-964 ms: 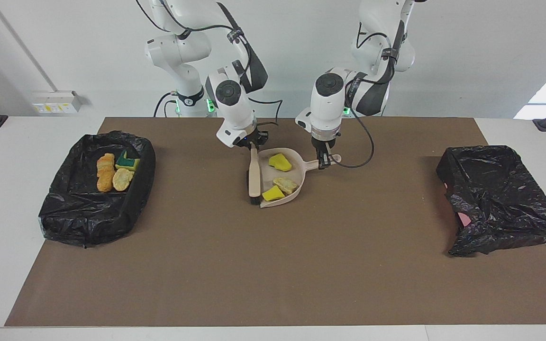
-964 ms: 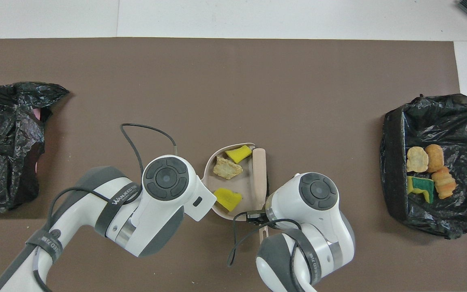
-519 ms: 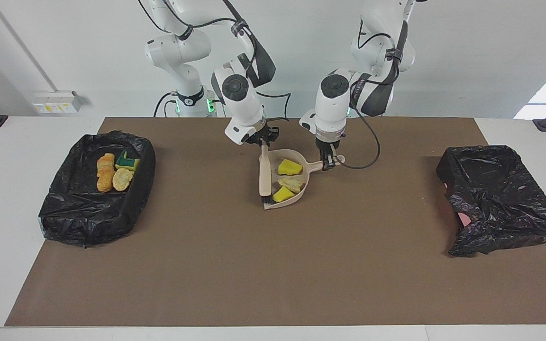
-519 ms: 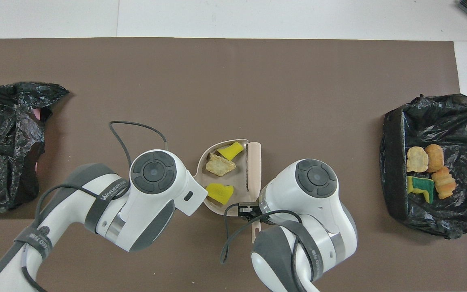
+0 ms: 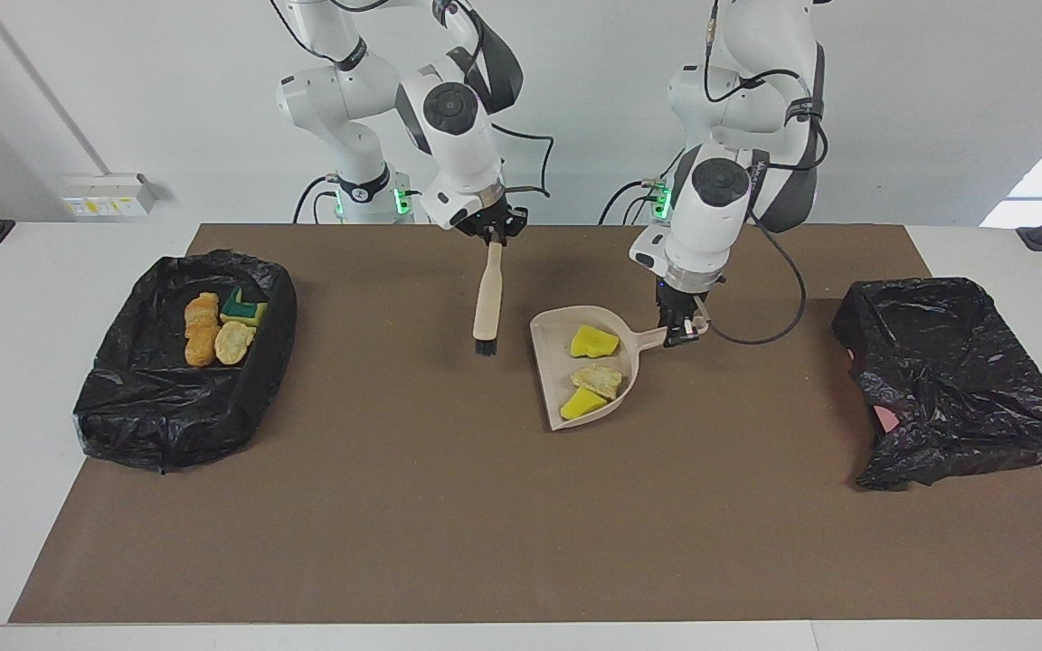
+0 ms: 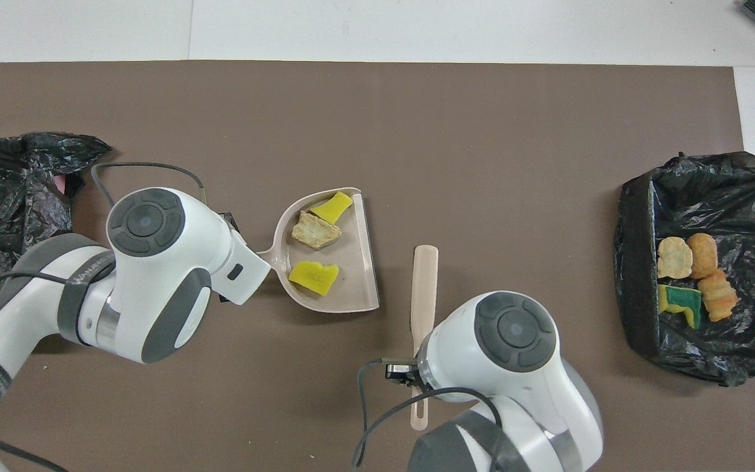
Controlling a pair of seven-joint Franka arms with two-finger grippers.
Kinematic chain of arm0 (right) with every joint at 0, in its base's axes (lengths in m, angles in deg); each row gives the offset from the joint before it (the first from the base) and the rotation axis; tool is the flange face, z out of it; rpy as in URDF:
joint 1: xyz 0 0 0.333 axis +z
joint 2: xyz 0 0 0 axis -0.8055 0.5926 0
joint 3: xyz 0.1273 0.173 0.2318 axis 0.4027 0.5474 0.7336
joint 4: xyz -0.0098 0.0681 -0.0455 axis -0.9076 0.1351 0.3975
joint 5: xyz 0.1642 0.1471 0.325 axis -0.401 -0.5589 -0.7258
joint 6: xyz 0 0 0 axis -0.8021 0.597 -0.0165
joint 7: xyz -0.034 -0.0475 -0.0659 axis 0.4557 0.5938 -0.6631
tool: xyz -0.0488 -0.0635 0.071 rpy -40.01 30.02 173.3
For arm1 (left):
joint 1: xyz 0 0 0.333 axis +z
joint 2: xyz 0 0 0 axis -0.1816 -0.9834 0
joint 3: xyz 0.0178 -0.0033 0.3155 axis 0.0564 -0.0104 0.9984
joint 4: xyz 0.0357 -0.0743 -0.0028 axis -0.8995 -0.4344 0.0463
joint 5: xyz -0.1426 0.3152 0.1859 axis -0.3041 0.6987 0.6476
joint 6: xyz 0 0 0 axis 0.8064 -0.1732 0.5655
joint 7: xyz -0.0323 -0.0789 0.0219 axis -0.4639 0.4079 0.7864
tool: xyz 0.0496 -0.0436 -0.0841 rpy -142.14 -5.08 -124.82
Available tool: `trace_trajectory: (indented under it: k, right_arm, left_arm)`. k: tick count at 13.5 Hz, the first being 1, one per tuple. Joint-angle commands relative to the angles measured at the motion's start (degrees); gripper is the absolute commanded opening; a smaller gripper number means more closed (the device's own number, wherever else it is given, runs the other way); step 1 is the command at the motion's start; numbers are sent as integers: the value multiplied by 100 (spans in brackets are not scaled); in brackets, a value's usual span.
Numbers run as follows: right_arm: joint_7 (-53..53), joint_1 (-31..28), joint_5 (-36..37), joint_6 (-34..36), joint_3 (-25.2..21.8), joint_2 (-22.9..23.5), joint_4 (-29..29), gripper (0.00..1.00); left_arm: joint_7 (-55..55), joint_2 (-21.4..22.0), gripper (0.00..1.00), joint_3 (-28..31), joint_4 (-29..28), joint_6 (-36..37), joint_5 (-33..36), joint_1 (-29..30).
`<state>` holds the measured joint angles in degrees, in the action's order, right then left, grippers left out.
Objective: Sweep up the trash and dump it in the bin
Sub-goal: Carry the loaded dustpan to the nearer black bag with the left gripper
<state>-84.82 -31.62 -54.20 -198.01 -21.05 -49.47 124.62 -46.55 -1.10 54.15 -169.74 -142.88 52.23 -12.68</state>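
My left gripper (image 5: 682, 333) is shut on the handle of the beige dustpan (image 5: 546, 342), holding it low over the brown mat. Three pieces of trash lie in the pan: a yellow sponge chunk (image 5: 593, 341), a beige bread-like lump (image 5: 596, 377) and a second yellow chunk (image 5: 582, 404). They also show in the overhead view (image 6: 315, 231). My right gripper (image 5: 492, 238) is shut on the handle of the beige brush (image 5: 487, 303), which hangs bristles down above the mat beside the pan. Several more scraps (image 5: 218, 327) lie in the black-lined bin (image 5: 168, 407).
The black-lined bin stands at the right arm's end of the table (image 6: 639, 275). A second crumpled black bag (image 5: 955, 380) lies at the left arm's end. The brown mat (image 5: 485, 506) covers most of the table.
My left gripper has carried the dustpan with its three scraps toward the left arm's end. My right gripper has lifted the brush off the pan's mouth, so the two are apart.
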Motion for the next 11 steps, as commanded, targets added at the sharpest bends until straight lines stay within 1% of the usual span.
trace_trajectory:
  k: [1,2,4,6,7,8,11]
  right_arm:
    - [-473,597,30,-274,28,-72,419,0]
    - [-536,757,30,-476,28,-80,604,0]
    - [-623,1038,30,-548,28,-46,772,0]
    - [-887,1381,30,-836,28,147,903,0]
    - [-896,1417,39,-1160,28,148,1078,0]
    - [-914,1452,39,-1285,28,148,1089,0]
    - [-914,1461,109,-1392,28,148,1124,0]
  left_arm:
    - [-414,-79,0,-43,639,551,-205,396]
    - [-650,-105,0,-43,867,753,-293,581]
    - [-1142,-115,0,-43,1325,1288,-373,1020]
    - [-1328,-132,0,-43,1703,1711,-382,1415]
    - [-1494,-115,0,-43,1879,1896,-382,1557]
    - [-1783,-141,0,-43,2054,2071,-382,1793]
    - [-2898,-193,0,-25,2363,2372,-373,2557]
